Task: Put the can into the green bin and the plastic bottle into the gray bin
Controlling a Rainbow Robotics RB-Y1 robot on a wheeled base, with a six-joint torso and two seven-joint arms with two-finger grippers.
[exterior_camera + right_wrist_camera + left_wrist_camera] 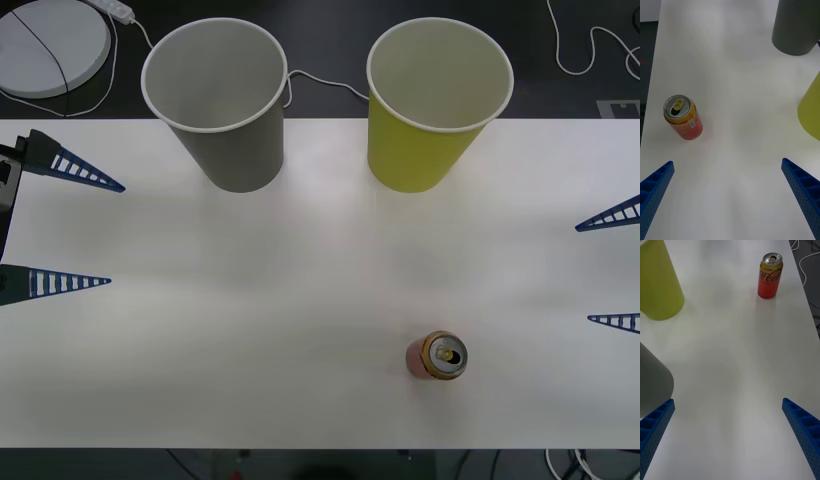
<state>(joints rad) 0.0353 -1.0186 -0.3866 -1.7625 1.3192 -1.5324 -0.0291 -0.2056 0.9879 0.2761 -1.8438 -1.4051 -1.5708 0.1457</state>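
The can (pixel 437 356) stands upright, pull-tab top up, near the desk's (pixel 300 300) front edge. Left gripper (pixel 60 230) and right gripper (pixel 612 268) hover at opposite side edges, fingers spread wide, holding nothing.

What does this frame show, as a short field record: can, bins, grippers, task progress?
can: the can upright on the table, near the front edge, toward the robot's right, apart from both bins
green bin: the green bin upright at the far edge, nothing seen inside
gray bin: the gray bin upright, to the left of the green one, nothing seen inside
left gripper: open, at the table's left edge
right gripper: open, at the right edge
progress: can not yet grasped
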